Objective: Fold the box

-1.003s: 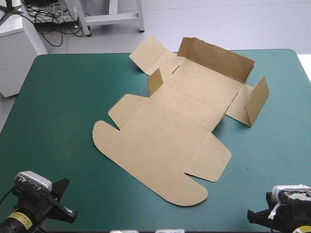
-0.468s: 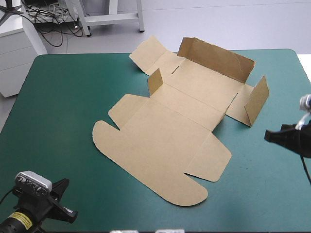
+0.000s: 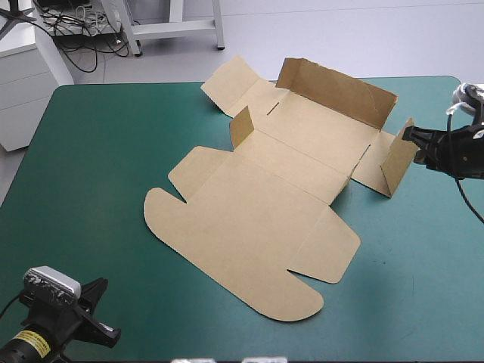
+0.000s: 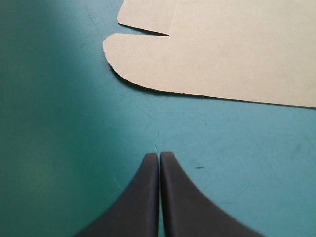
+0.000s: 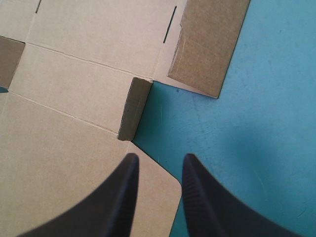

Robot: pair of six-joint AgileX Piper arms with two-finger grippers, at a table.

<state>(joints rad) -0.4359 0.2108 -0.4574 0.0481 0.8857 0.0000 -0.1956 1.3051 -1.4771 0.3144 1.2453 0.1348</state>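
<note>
Brown board fills the middle of the teal-green worktop (image 3: 98, 166). The box (image 3: 257, 219), a cut sheet of brown board, lies mostly flat, with its big round-cornered lid panel (image 3: 227, 257) toward the near edge and its tray part toward the far right. Only the tall far wall (image 3: 336, 91), a side flap (image 3: 401, 155) on the right and a small tab (image 3: 240, 125) on each side stand up, so the folding looks barely begun.

The right claw (image 3: 414, 144), two broad black fins, hangs at the worktop's right edge just beside that raised side flap. It does not touch the flap. Its wrist view shows the fins a little apart with nothing gripped, one tip over board and the other over cover. That placement reads as a set-up to push or pinch the flap inward toward the tray floor.

The left claw (image 4: 159, 155) sits low at the near left corner, fins pressed together into one point. It is aimed at the lid panel's rounded corner but well apart from it, probably parked clear. That leaves the sheet unpinned and free to slide under a push.
</note>
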